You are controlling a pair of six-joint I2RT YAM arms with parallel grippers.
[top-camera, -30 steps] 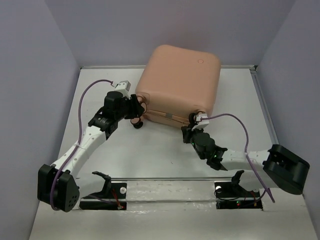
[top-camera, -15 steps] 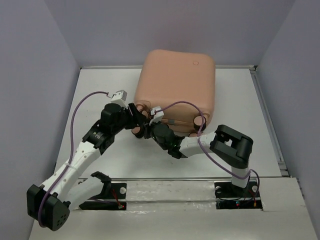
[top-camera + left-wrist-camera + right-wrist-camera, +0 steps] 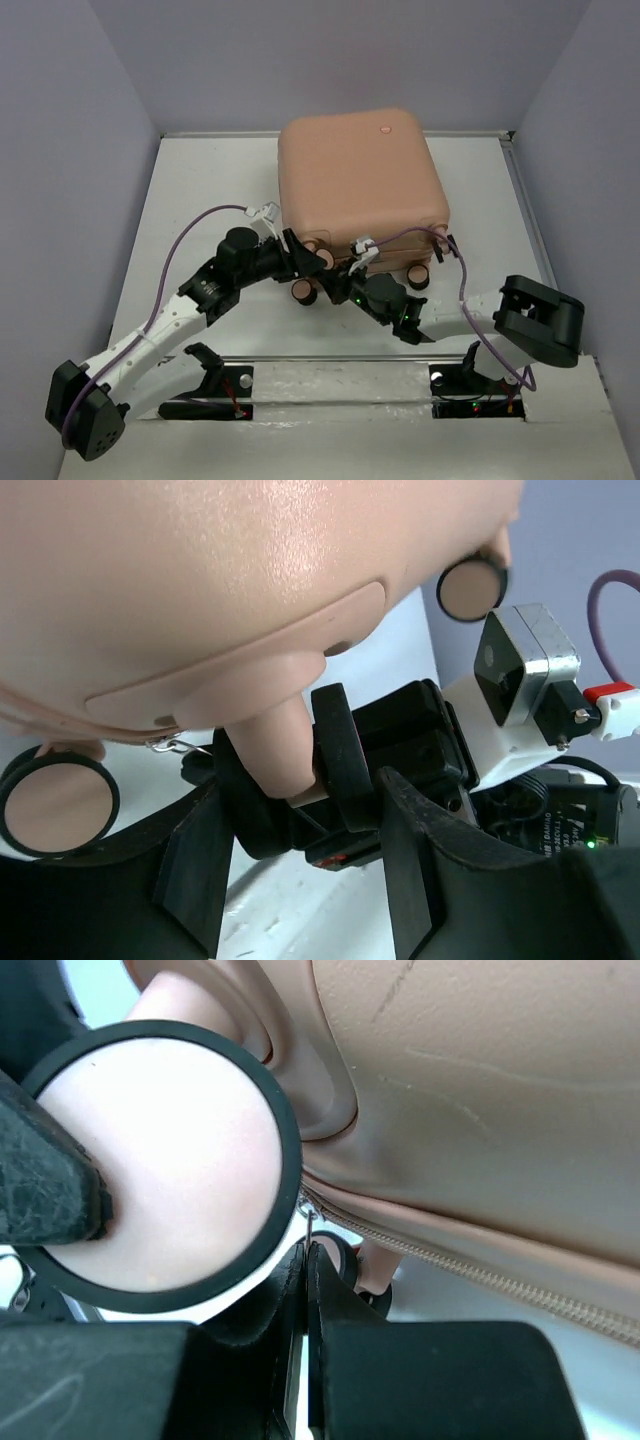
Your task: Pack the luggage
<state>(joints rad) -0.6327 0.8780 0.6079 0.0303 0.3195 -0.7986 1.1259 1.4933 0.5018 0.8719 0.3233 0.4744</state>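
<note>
The luggage [image 3: 360, 180] is a closed peach-pink hard-shell suitcase at the back middle, its caster wheels [image 3: 303, 292] facing the arms. My left gripper [image 3: 300, 262] is at its near left corner. In the left wrist view its fingers [image 3: 410, 870] close on a caster wheel [image 3: 340, 750] and its peach stem. My right gripper [image 3: 345, 287] is just right of it, under the near edge. In the right wrist view it [image 3: 309, 1252] is shut on the thin metal zipper pull [image 3: 311, 1228], beside a big wheel [image 3: 150, 1150] and the zipper [image 3: 480, 1275].
Grey walls box in the white table [image 3: 200, 200] on the left, right and back. A metal rail with two black arm mounts [image 3: 340, 375] runs along the near edge. The two grippers sit very close together. Purple cables loop off both wrists [image 3: 190, 240].
The suitcase has turned a little; its wheels still face the arms. My right gripper moved a little left and nearer, still on the zipper pull. My left gripper moved nearer and right, following the corner.
</note>
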